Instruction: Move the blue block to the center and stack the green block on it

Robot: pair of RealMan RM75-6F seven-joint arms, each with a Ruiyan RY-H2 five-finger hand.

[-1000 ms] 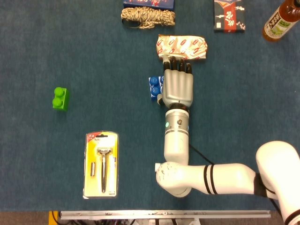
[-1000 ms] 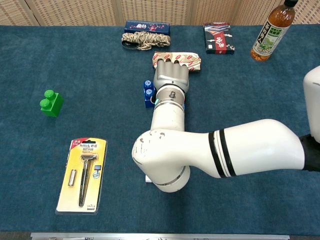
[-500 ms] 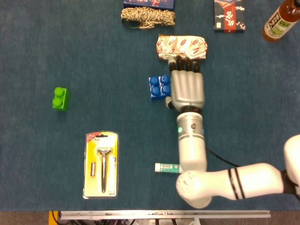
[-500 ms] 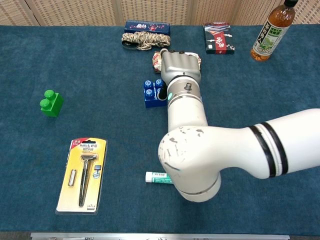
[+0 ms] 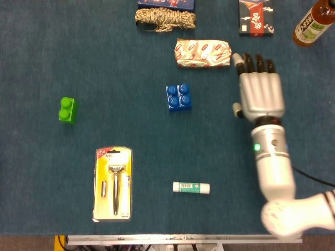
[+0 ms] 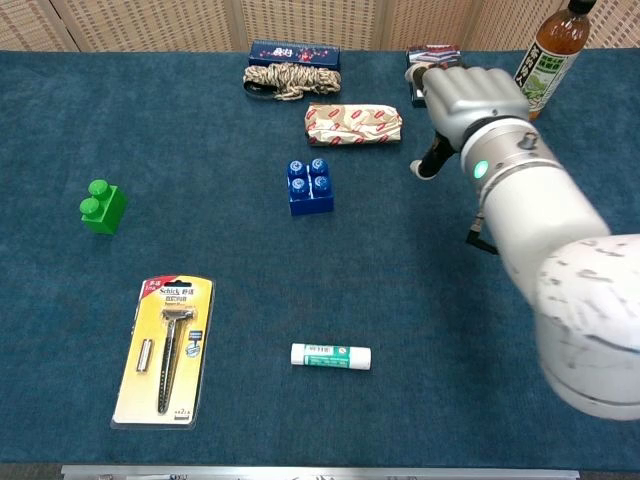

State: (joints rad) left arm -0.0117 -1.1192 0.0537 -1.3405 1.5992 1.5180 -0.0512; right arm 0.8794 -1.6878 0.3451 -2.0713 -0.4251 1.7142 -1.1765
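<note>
Right hand (image 5: 259,93) flat, fingers extended, empty, well right of blue block (image 5: 178,97).

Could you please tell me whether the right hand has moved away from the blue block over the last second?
Yes. The right hand has swung off to the right of the blue block, which it covered before, and is now open beyond the right end of the red-and-white packet.

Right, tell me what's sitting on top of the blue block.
Nothing. The blue block shows bare studs in both views, and the green block sits far off to the left. The right hand is off to its right, holding nothing.
</note>
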